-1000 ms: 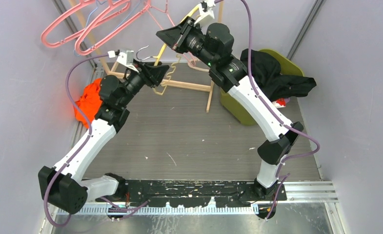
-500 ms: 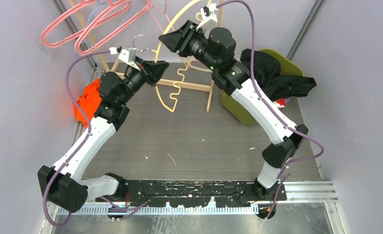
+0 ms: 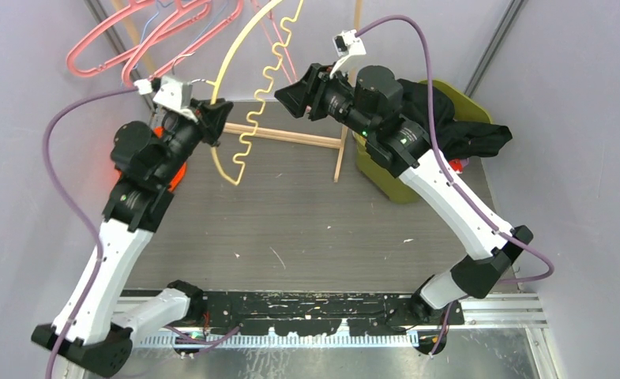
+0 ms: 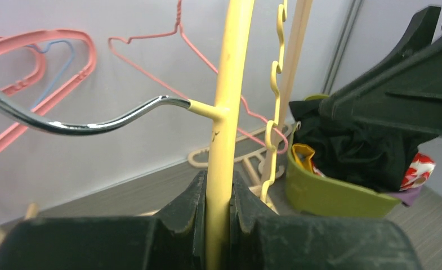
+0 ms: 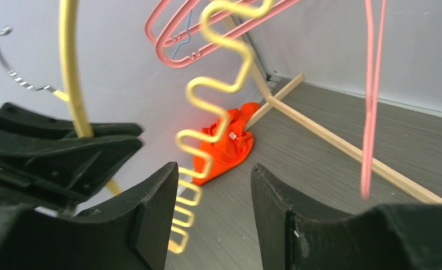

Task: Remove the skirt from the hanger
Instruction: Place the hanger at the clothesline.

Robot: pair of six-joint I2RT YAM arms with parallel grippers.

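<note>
My left arm point(image 3: 121, 241) reaches up, left gripper point(image 4: 218, 194) clamped on the yellow hanger point(image 4: 231, 84); my right gripper point(image 5: 214, 174) faces it, jaws parted, holding nothing.

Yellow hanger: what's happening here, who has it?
The left end effector is shut on the yellow hanger, on its curved arm just below the metal hook, holding it up. The right end effector is open near the hanger's wavy bar and grips nothing. The hanger is bare, with no skirt on it. A black garment lies draped over the green bin, and an orange garment sits on the floor by the left wall.
</note>
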